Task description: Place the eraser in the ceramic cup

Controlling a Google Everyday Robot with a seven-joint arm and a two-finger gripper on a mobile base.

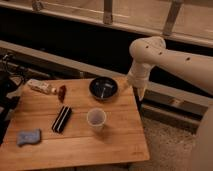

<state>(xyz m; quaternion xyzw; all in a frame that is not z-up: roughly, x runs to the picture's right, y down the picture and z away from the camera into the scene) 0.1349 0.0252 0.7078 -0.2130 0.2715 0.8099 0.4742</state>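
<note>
Wooden boards made up the counter [115, 145], which stood before a dark wall with a pale ledge [60, 60] running behind it and speckled floor [167, 145] to its right. On the counter lay six things, one of each kind. They were one eraser [61, 119], one ceramic cup [96, 119], one dark blue bowl [103, 88], one blue sponge [28, 136], one small red item [62, 92] and one pale packet [40, 86]. The packet carried some print, too small to read. The eraser, black with pale stripes along its length, lay flat near the middle of the counter with its far end angled a little to the right. It lay just left of the cup but did not touch it. The cup stood upright with its mouth up. The bowl sat behind the cup near the far edge, with something pale inside that could not be made out. The sponge lay at the near left corner, and the red item touched the packet's right end at the far left. A cream arm [180, 62] reached in from the right and bent downward, and its hand [140, 94] pointed down just right of the bowl, by the counter's far right corner. The hand was partly open. It held nothing that could be seen. The eraser lay well apart from the hand, nearer the camera and to the left, with the bowl and cup between them.
</note>
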